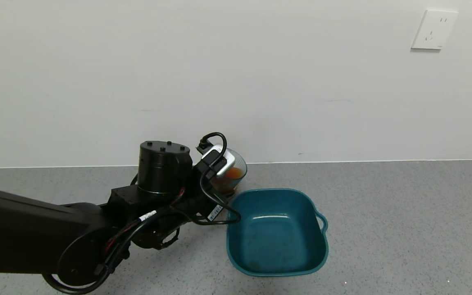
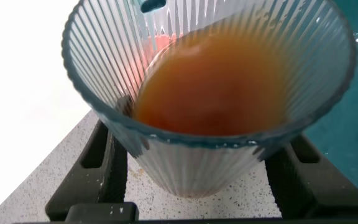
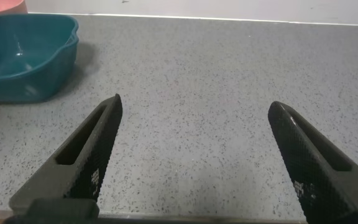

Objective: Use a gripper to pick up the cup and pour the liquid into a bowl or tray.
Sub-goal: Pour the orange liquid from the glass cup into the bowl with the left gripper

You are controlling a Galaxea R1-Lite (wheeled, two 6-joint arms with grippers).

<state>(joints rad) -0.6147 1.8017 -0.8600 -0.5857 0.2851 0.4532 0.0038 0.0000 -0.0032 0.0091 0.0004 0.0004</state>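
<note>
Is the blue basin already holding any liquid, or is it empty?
Empty, it seems. The basin shows a bare teal floor, and the brown liquid sits inside the cup.

Wall (image 1: 236, 73): plain white, evenly lit.
Socket (image 1: 434, 29): white, upper right on wall.
Countertop (image 1: 404, 221): grey speckled, meeting the wall.
</note>
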